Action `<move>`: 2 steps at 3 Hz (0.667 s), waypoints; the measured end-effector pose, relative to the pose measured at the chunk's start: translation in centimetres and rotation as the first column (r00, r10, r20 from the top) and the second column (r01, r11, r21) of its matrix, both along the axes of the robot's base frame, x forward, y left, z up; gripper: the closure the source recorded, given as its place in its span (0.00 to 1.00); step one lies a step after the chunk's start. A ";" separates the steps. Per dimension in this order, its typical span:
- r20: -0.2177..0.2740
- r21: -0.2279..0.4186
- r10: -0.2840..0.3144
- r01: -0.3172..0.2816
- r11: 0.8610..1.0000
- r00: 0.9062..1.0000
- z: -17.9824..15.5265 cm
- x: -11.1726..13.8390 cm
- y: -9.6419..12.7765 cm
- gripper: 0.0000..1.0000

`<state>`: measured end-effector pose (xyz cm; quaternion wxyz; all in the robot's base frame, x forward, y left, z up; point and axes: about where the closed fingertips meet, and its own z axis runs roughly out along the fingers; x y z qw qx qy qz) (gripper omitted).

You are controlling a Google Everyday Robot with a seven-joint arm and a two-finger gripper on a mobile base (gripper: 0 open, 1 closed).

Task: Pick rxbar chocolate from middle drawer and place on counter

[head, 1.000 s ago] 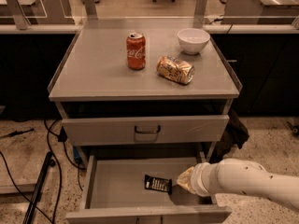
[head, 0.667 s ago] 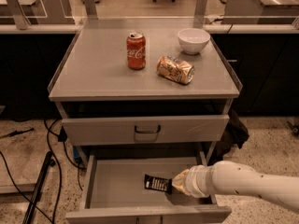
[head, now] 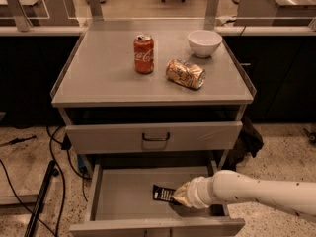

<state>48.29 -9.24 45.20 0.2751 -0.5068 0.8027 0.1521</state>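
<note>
The rxbar chocolate point(head: 162, 194), a flat black bar with white lettering, lies on the grey floor of the open middle drawer point(head: 126, 196), right of its centre. My gripper point(head: 179, 196) reaches into the drawer from the right on a white arm and sits right at the bar's right end, covering that end. The counter point(head: 98, 78) is the broad grey cabinet top above.
On the counter stand a red cola can point(head: 143, 53), a crushed tan can point(head: 185, 73) lying on its side and a white bowl point(head: 204, 42). The closed top drawer front point(head: 154, 136) with its black handle overhangs the open drawer. Cables lie on the floor at left.
My arm has moved left and further into the drawer, bringing the gripper from beside the bar onto its right end. The bar has not visibly moved.
</note>
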 end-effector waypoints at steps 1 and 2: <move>-0.013 0.016 0.018 -0.017 1.000 1.000 -1.6 0.4 1.0 0.50; -0.015 0.029 0.038 -0.037 0.999 0.999 -3.1 0.8 1.8 0.42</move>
